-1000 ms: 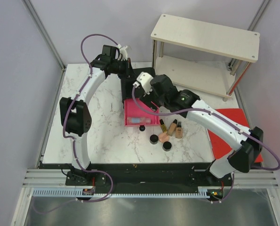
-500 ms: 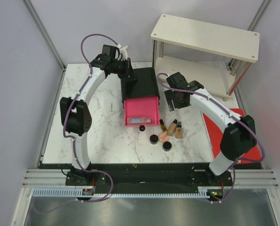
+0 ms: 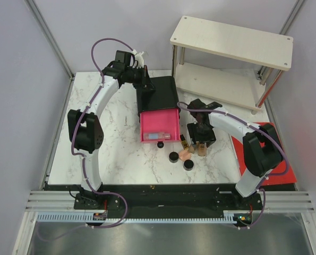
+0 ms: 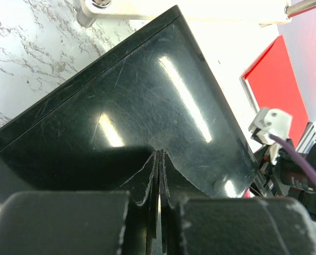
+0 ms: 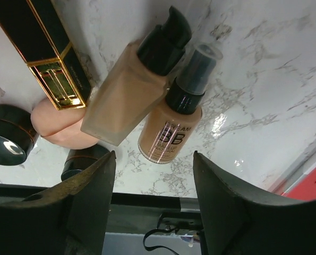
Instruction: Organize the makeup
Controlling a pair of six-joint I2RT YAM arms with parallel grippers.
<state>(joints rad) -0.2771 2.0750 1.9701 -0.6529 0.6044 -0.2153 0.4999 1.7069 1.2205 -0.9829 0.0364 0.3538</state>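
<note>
Here right jaws gape wide over 2 foundation bottles (image 5: 120, 101), left jaws pinched together above black box (image 4: 147, 106).

The tabletop (image 3: 120, 149) looks like polished white marble with grey veins. The black box (image 4: 147, 106) has a glossy lid, finely scratched, mirroring streaks of light; its pink drawer (image 3: 159, 123) looks like smooth plastic. The square foundation bottle (image 5: 123, 98) is frosted and matt, the BB bottle (image 5: 165, 133) glossy under a clear cap. The gold-black tube (image 5: 41, 48) shines, its band metallic. The peach puff (image 5: 54, 125) is soft and matt.
</note>
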